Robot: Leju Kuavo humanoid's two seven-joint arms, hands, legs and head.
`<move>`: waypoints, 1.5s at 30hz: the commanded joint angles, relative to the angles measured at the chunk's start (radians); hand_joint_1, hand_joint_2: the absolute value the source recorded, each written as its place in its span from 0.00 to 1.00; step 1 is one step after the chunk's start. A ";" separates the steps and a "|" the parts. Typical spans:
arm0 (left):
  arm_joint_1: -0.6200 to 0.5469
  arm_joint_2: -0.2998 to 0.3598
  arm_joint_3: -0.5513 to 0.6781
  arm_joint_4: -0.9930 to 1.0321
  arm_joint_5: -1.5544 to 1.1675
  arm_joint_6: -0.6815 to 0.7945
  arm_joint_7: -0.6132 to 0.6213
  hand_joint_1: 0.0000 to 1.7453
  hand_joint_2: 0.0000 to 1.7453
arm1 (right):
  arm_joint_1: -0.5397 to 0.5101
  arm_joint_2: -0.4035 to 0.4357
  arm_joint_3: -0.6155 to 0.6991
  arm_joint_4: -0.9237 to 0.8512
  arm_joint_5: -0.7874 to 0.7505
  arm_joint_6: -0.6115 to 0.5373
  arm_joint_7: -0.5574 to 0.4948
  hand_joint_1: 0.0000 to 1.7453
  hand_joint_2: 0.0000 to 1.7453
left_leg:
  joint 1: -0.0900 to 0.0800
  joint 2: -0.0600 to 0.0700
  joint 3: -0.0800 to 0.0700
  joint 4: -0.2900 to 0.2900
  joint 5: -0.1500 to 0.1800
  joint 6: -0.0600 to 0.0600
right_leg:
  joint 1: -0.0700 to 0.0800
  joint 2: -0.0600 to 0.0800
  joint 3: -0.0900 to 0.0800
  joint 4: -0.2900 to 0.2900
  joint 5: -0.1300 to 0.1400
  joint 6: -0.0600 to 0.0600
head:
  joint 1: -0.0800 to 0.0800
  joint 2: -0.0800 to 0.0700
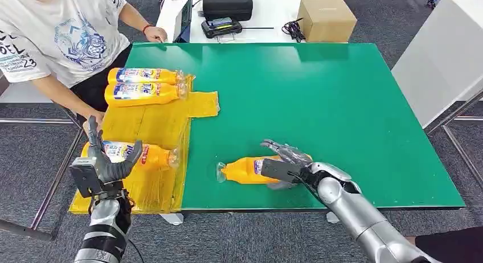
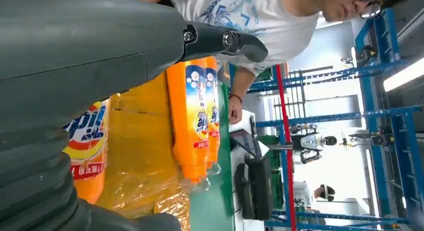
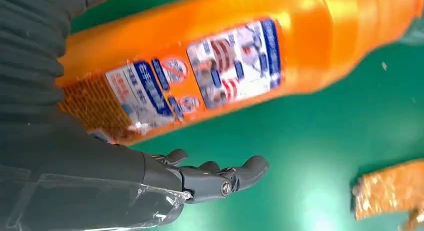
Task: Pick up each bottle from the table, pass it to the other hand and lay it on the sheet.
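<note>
The green surface point(image 1: 319, 103) lies bare at the back and right in the head view, giving a robot hand open passage there. At left, three bottles point(image 1: 145, 85) crowd the yellow sheet point(image 1: 154, 126), and a person's arm point(image 1: 62, 95) reaches in beside its left edge.

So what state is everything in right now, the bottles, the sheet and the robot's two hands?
Bottle on the green table: lying down, right hand around its base.
Three bottles on the sheet: lying down.
Yellow sheet: spread flat, crinkled.
Left hand: raised, empty, fingers apart.
Right hand: at the bottle, grip unclear.
</note>
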 commanded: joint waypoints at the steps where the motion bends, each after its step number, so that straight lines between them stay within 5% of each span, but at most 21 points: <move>1: -0.052 -0.001 -0.015 0.097 0.027 -0.009 -0.018 0.00 1.00 | -0.113 -0.054 0.151 0.083 0.005 0.004 0.053 0.00 1.00 | 0.001 0.001 0.002 0.000 -0.001 -0.001 | 0.001 0.000 0.002 0.000 0.000 -0.002 | 0.000 0.000; 25: -0.063 -0.023 -0.017 0.118 0.037 -0.032 -0.018 0.00 1.00 | -0.184 -0.072 0.283 0.144 0.103 -0.029 0.177 0.00 1.00 | 0.001 0.001 0.002 0.001 -0.001 -0.001 | 0.001 0.000 0.002 0.000 0.000 -0.002 | 0.000 0.000; 34: -0.096 -0.036 -0.034 0.176 0.032 -0.039 -0.018 0.00 1.00 | -0.201 -0.001 0.373 0.271 0.106 -0.015 0.160 0.01 1.00 | 0.001 0.001 0.004 0.000 -0.001 -0.001 | 0.001 0.000 0.004 -0.001 0.000 -0.002 | 0.000 0.000; 35: -0.097 -0.037 -0.034 0.178 0.033 -0.039 -0.018 0.00 1.00 | -0.199 0.001 0.375 0.273 0.106 -0.015 0.160 0.15 1.00 | 0.001 0.001 0.004 0.000 -0.001 -0.001 | 0.001 0.001 0.004 -0.001 0.000 -0.002 | 0.000 0.000; 36: -0.100 -0.036 -0.036 0.185 0.032 -0.039 -0.018 0.00 1.00 | -0.198 0.006 0.377 0.282 0.105 -0.019 0.157 0.40 1.00 | 0.002 0.001 0.005 0.000 -0.001 -0.002 | 0.002 0.001 0.005 -0.001 -0.001 -0.002 | 0.000 0.000; 37: -0.100 -0.036 -0.037 0.186 0.033 -0.039 -0.018 0.00 1.00 | -0.197 0.010 0.379 0.291 0.104 -0.023 0.155 0.40 1.00 | 0.002 0.001 0.005 -0.001 -0.001 -0.002 | 0.002 0.000 0.005 -0.001 -0.001 -0.002 | 0.000 0.000; 38: -0.100 -0.036 -0.036 0.187 0.033 -0.039 -0.018 0.00 1.00 | -0.196 0.011 0.382 0.294 0.102 -0.026 0.151 0.85 1.00 | 0.001 0.001 0.004 -0.001 0.000 -0.001 | 0.001 0.000 0.004 -0.001 0.000 -0.001 | 0.000 0.000; 39: -0.102 -0.036 -0.038 0.190 0.033 -0.040 -0.018 0.00 1.00 | -0.195 0.012 0.383 0.296 0.101 -0.027 0.148 1.00 1.00 | 0.002 0.001 0.006 -0.001 -0.001 -0.002 | 0.002 0.000 0.006 -0.002 -0.001 -0.002 | 0.000 0.000; 45: -0.101 -0.037 -0.044 0.195 0.030 -0.043 -0.018 0.00 1.00 | -0.149 0.019 0.344 0.276 0.070 -0.105 0.118 1.00 1.00 | 0.002 0.000 0.007 0.000 -0.001 -0.002 | 0.003 -0.001 0.007 -0.002 -0.001 -0.002 | 0.000 0.000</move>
